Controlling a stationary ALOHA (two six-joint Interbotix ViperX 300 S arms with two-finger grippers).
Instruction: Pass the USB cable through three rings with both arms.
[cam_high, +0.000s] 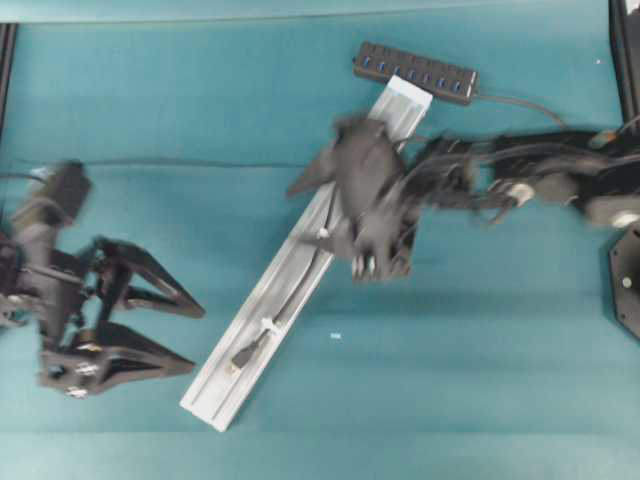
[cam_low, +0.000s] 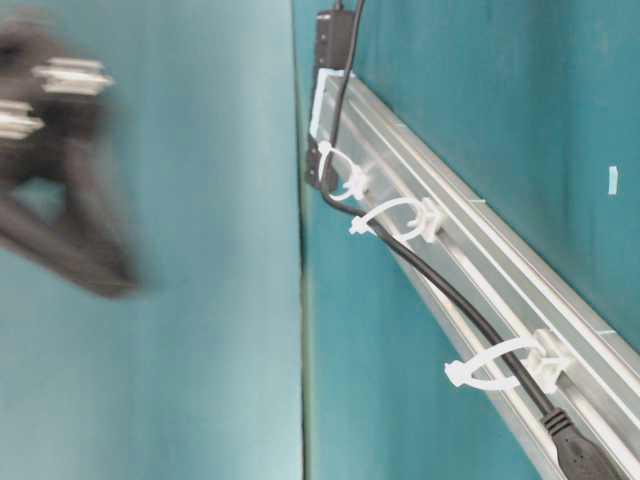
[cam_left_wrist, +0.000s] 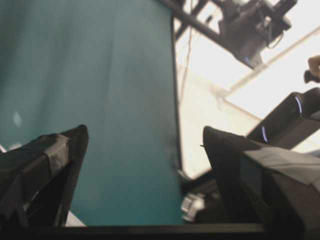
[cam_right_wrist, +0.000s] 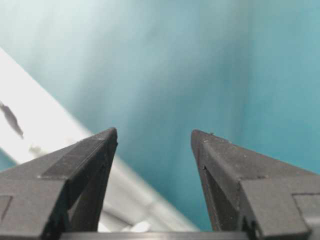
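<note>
The USB cable (cam_low: 440, 280) is a black cord lying along the silver rail (cam_low: 480, 235). In the table-level view it runs through all of the three rings (cam_low: 395, 218), white loops clipped to the rail. Its plug (cam_high: 240, 358) rests near the rail's lower end. My right gripper (cam_high: 325, 170) is blurred above the rail's upper half and hides the ring there. In its wrist view the right gripper (cam_right_wrist: 154, 132) is open and holds nothing. My left gripper (cam_high: 195, 338) is open and empty, off to the left of the rail. The left wrist view shows teal table and the bright room beyond its edge between the fingers (cam_left_wrist: 60, 150).
A black multi-port hub (cam_high: 415, 72) lies at the rail's far end, with a thin cord leaving to the right. A black base (cam_high: 625, 280) sits at the right edge. A small white scrap (cam_high: 336, 336) lies on the teal table right of the rail.
</note>
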